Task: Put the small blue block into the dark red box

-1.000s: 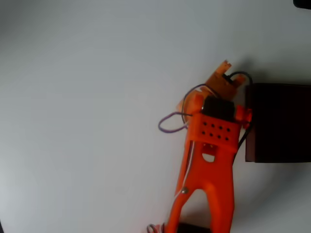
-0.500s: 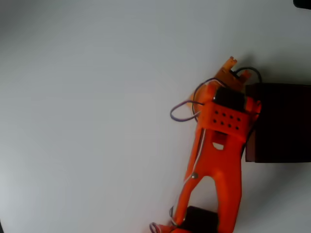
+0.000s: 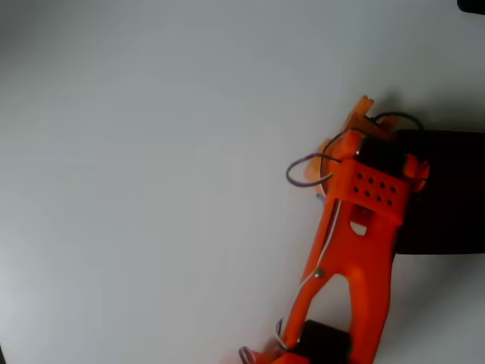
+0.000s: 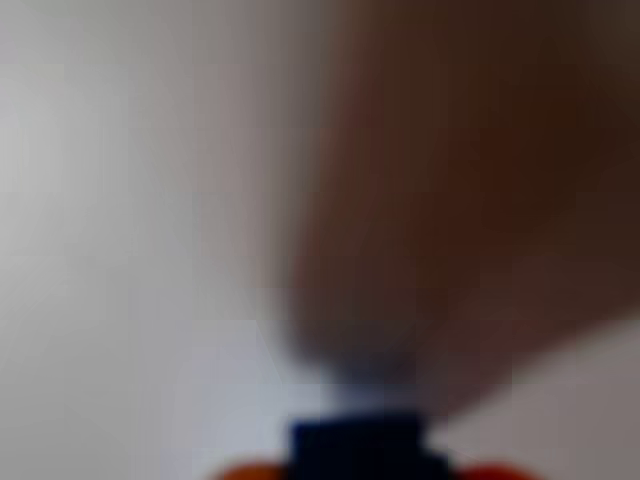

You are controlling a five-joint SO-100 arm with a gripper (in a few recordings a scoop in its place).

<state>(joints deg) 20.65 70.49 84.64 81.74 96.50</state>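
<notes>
We judge transport: claw (image 3: 364, 114) at box (image 3: 455, 189) edge, gripping blue block (image 4: 365, 445); next, centre over box.

Orange arm (image 3: 356, 258) is reaching up from the bottom edge in the overhead view, tilting right; gripper (image 3: 362, 114) is pointing down, jaws nearly closed.

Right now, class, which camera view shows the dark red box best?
The overhead view: the dark red box shows sharp straight edges at the right, though the orange arm covers its left side. The wrist view shows it only as a blurred dark reddish mass.
</notes>
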